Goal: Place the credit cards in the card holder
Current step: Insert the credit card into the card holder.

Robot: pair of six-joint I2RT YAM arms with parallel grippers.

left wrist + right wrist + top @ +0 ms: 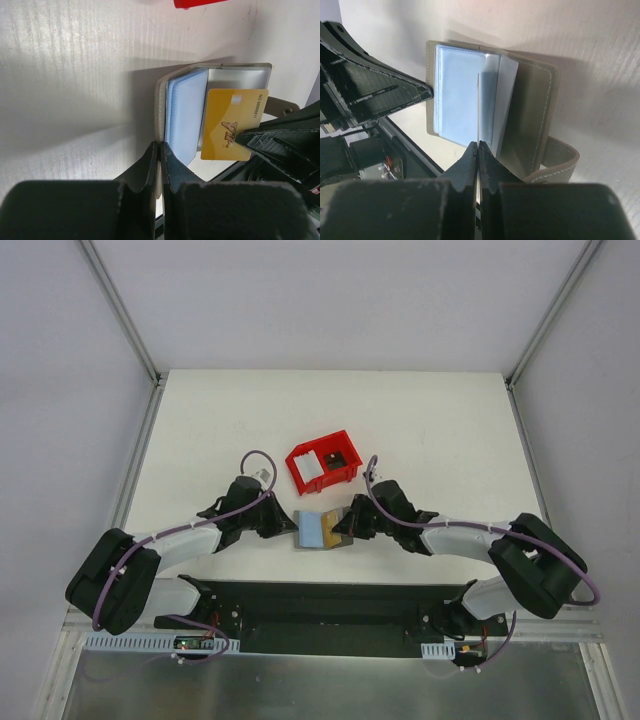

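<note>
Top view: the open card holder [318, 530] lies at the middle of the desk [450, 420], close to its near edge. It sits between the left claw [293, 527] and the right claw [338, 528], with a red bin [322, 462] just behind.

Left wrist view: the left claw [159, 146] is clenched on the holder's grey cover edge. A gold card [227, 120] lies over the clear pockets, pinched by the right claw.

Right wrist view: the right claw [478, 146] is clenched on the gold card [478, 107], seen edge-on above the holder's pockets.
</note>
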